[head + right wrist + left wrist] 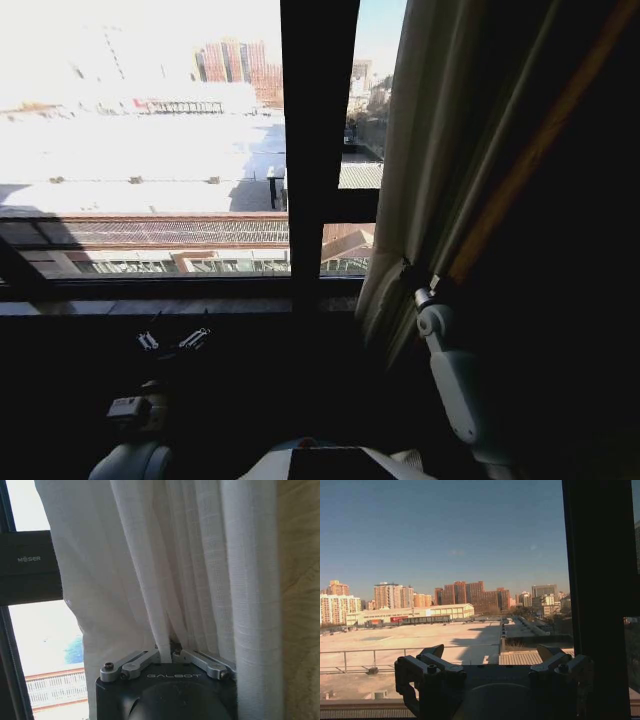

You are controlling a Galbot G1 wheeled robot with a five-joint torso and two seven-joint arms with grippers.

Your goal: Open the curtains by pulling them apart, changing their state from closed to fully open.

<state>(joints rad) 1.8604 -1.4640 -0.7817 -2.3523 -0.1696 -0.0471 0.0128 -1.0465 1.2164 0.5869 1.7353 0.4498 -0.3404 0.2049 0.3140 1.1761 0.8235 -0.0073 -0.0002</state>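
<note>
Sunlit rooftops and distant apartment blocks [470,592] lie beyond a dark window frame [318,150], whose upright bar crosses the head view near 12 o'clock. To the bar's right, toward 2 o'clock, the curtains [430,170] hang bunched into a narrow bundle of pleats, leaving the glass at 10 o'clock bare.

Down at 4 o'clock the right gripper [410,272] reaches up into the lower edge of that bundle; from the head camera its jaws are lost in the folds. The right wrist view settles it: the right gripper [166,652] has its jaws pressed together on a single pleat of the curtains [175,555], with sheer white fabric on both sides and the frame's crossbar off to one edge.

At 7 o'clock in the head view, the left gripper [173,338] hovers low below the sill. Its own wrist camera shows the left gripper [492,655] with jaws spread wide, pointed at open glass and skyline.
</note>
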